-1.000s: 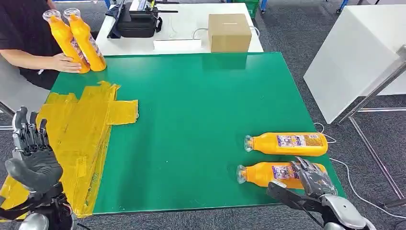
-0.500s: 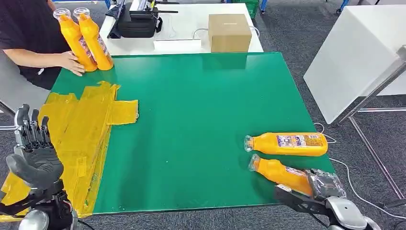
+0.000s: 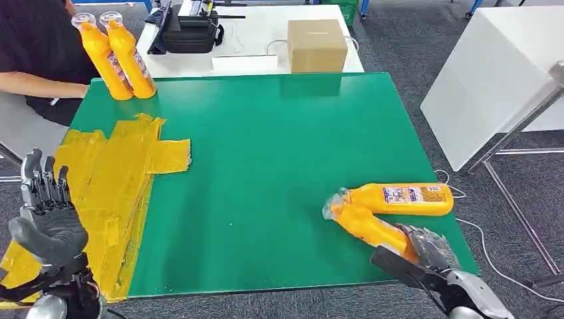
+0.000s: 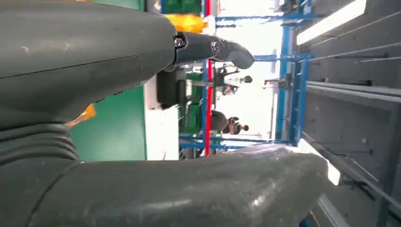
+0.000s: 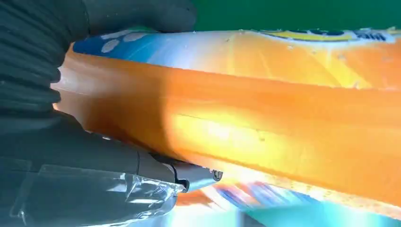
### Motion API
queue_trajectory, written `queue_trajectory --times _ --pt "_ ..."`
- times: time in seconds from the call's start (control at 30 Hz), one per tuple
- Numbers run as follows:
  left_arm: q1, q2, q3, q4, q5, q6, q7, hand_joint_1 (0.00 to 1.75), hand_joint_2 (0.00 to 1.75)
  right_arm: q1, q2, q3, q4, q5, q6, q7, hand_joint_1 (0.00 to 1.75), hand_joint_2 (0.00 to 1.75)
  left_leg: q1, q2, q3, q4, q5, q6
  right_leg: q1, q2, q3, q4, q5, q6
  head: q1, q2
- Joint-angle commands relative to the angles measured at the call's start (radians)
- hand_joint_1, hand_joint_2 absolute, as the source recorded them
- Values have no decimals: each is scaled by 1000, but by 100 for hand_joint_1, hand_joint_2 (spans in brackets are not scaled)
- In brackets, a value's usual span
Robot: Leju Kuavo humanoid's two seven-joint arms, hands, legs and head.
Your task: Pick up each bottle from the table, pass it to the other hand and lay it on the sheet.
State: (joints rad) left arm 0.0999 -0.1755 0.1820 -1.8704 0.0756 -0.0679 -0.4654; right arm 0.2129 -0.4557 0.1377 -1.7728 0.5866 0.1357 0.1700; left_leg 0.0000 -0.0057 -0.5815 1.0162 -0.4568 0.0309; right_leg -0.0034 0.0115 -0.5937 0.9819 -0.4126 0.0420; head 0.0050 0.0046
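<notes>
Held bottle (image 3: 368, 226) is off the green table (image 3: 279, 166), cap end crossing the second bottle (image 3: 399, 199). Your right hand (image 3: 425, 249) grips its base; smooth rigid plastic, likely slippery, so hand over mid-body. Left hand (image 3: 46, 219) open, waiting by yellow sheet (image 3: 113, 173).

head view looks down over the green table (image 3: 279, 146); wrist views sit close behind each hand (both catching that green).

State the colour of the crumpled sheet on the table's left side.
Yellow; the crumpled sheet shows best in the head view.
</notes>
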Motion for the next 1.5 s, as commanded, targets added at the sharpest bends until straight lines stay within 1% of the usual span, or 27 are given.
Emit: queue_trajectory --times 0.03,0.07,0.13,0.17,0.2,0.23,0.27,0.33,0.37,0.4,0.43,0.47,0.57,0.6,0.77,0.8,0.87,0.9,1.03,1.07,1.1,1.17,1.27,1.37,1.4,1.47,1.5 --pt "59 -43 -60 -43 59 -40 30 0 0 -81 256 53 -228 -32 -111 -123 175 175 2 2 2 -1 -1 -2 1 1 1 0 -1 -1 0 0" --pt "66 -41 -84 -49 72 -36 51 0 175 -96 263 64 -232 -38 -124 -132 175 175 2 4 4 -1 -2 -3 2 2 3 0 -1 -2 0 0" --pt "73 -42 -106 -54 76 -38 61 0 175 -105 266 70 -234 -39 -127 -133 175 175 2 2 0 0 0 -1 2 1 0 0 0 -1 0 0" --pt "74 -42 -112 -55 76 -33 62 0 175 -108 265 70 -231 -39 -128 -133 175 175 2 3 3 -1 -2 -1 2 2 2 0 -1 -1 0 0" --pt "74 -42 -112 -55 76 -33 62 0 175 -108 265 70 -231 -39 -128 -133 175 175 2 1 1 -1 -1 -1 2 1 1 0 -1 -1 0 0" --pt "73 -39 -114 -53 76 -31 62 0 175 -105 264 66 -228 -41 -130 -134 175 175 2 3 7 -2 -3 -2 2 1 6 -1 -2 -1 0 0" --pt "76 -33 -127 -52 99 -43 79 0 175 -111 268 65 -222 -48 -138 -146 175 175 2 1 2 -1 -1 -1 2 0 2 -1 -1 -1 0 0" --pt "83 -28 -171 -49 136 -78 108 0 175 -141 281 73 -202 -62 -138 -145 175 175 2 -1 1 -1 0 -1 2 0 2 -1 -1 -1 0 0" --pt "86 -30 -204 -44 144 -90 114 0 175 -171 290 78 -178 -76 -137 -144 175 175 1 -1 1 -1 0 -1 1 0 1 0 -1 -1 0 0" --pt "84 -30 -234 -41 145 -93 112 0 175 -201 314 79 -151 -7 -180 -120 175 175 1 1 3 -1 -1 -1 1 1 3 -1 -1 -1 0 0" --pt "79 -38 -259 -38 129 -90 113 0 175 -236 336 97 -123 53 -196 -96 175 175 1 0 1 -1 0 -1 1 1 1 -1 0 -1 0 0" --pt "63 -41 -297 -23 118 -88 123 0 175 -286 360 127 -77 61 -177 -71 175 175 1 2 3 -2 -1 -2 1 2 4 -1 0 -1 0 0" --pt "23 -41 -357 41 154 -90 159 0 175 -396 408 202 51 91 -173 -38 175 175 1 1 1 -1 0 -1 1 2 2 -1 1 -1 0 0" --pt "23 -41 -357 41 154 -90 159 0 175 -396 408 202 51 91 -173 -38 175 175 1 4 4 -2 0 -2 1 4 3 -2 1 -1 0 0" --pt "27 -29 -352 33 159 -90 157 0 175 -381 390 207 34 89 -185 -35 175 175 1 -1 3 -2 1 -2 1 0 3 -1 0 -1 0 0" --pt "27 -29 -352 33 159 -90 157 0 175 -381 390 207 34 89 -185 -35 175 175 1 0 5 -2 0 -2 2 0 5 -1 -1 -1 0 0" --pt "23 -28 -356 38 173 -100 166 0 175 -392 392 214 42 75 -173 -33 175 175 2 -1 2 -1 1 -1 2 0 3 -1 0 -1 0 0" --pt "14 -30 -366 51 175 -106 169 0 175 -418 404 231 70 69 -166 -33 175 175 2 0 5 -2 0 -2 2 0 6 -1 -1 -1 0 0" --pt "-22 -51 -369 118 246 -109 198 0 175 -542 473 331 207 80 -146 -14 175 175 1 3 2 -2 0 -2 1 4 2 0 1 -1 0 0" --pt "-32 -35 -370 137 261 -103 201 0 175 -567 488 362 232 84 -147 -5 175 175 1 3 1 -2 1 -2 1 3 1 0 1 -1 1 0" --pt "-41 -19 -367 160 286 -96 197 0 175 -579 499 383 243 85 -146 -1 175 175 1 5 3 -2 0 -2 1 5 3 -1 1 -1 0 0" --pt "-34 -50 -338 154 322 -110 199 0 175 -596 507 429 256 80 -147 9 175 175 1 2 2 -2 1 -2 1 3 2 0 1 -2 1 0" --pt "-31 -58 -329 141 333 -108 213 0 175 -602 518 469 261 82 -145 11 175 175 1 3 4 -2 0 -3 2 3 4 -1 0 -2 0 0" --pt "-29 -59 -304 143 354 -106 221 0 175 -608 526 530 263 77 -136 6 175 175 2 0 1 -1 1 -2 2 1 2 0 0 -1 0 0" --pt "-28 -59 -297 144 362 -109 222 0 175 -608 527 549 264 77 -134 6 175 175 2 2 4 -2 0 -3 2 3 4 0 -1 -1 0 0" --pt "-25 -59 -287 143 365 -113 222 0 175 -604 525 586 263 77 -131 5 175 175 2 0 1 -2 1 -2 2 1 2 1 0 -1 0 0" --pt "-24 -58 -281 142 367 -114 221 0 175 -598 524 609 261 79 -126 0 175 175 2 1 4 -2 0 -3 2 2 4 0 -1 -1 0 0"
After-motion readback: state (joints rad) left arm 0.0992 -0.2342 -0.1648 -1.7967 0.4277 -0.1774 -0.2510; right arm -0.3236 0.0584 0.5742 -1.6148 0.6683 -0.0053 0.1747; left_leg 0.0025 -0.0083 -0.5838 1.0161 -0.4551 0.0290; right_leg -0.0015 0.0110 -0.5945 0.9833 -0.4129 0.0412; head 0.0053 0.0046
